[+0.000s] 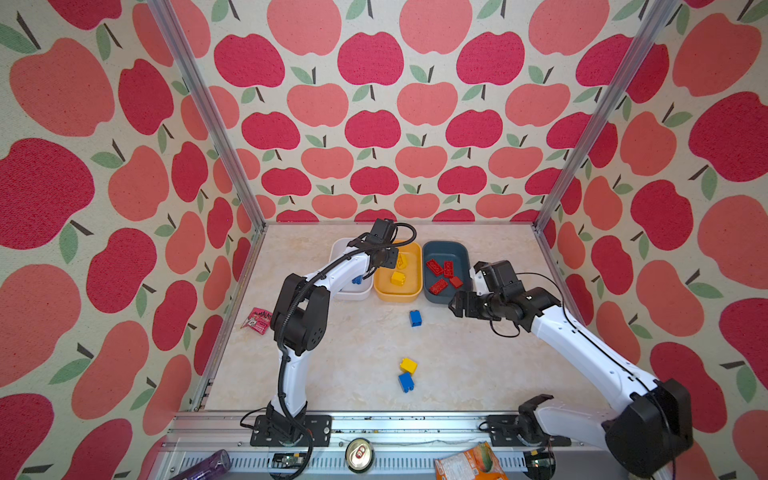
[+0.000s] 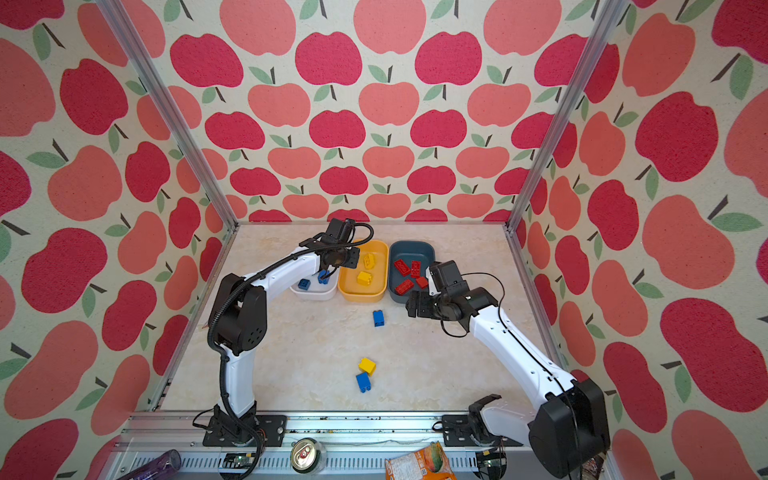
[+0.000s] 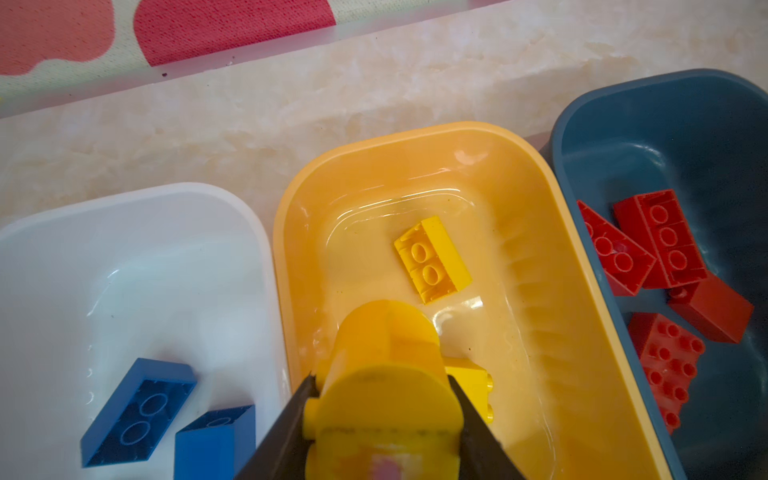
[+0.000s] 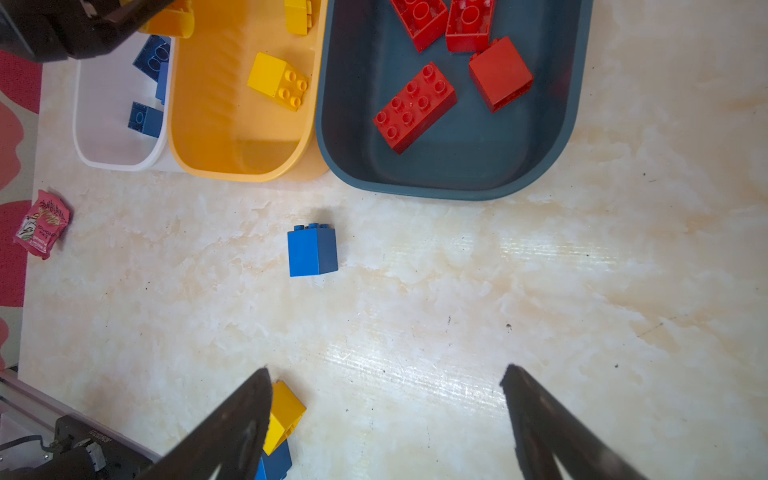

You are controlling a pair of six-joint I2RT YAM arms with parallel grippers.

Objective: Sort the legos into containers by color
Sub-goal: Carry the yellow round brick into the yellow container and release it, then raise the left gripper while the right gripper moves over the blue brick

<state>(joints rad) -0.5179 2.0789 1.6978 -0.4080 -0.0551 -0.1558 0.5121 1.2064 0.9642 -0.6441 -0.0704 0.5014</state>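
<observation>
Rounded yellow lego [image 3: 382,332] pinched in my left hand [image 3: 381,380], low centre of the left wrist view, over the yellow-orange tub [image 3: 536,174] edge.
Drop step, I judge: next, clear the rim, then release; my right hand [image 4: 386,374] hangs spread, empty.

White tub [image 4: 108,137], yellow-orange tub [image 4: 216,124], slate-blue tub [image 4: 457,166]; apple-print walls [image 1: 374,124]; marbled cream table [image 1: 457,365].

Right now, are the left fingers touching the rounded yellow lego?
Touching. The left wrist view shows both left fingers pressed against opposite sides of the rounded yellow lego, with no gap on either side.
</observation>
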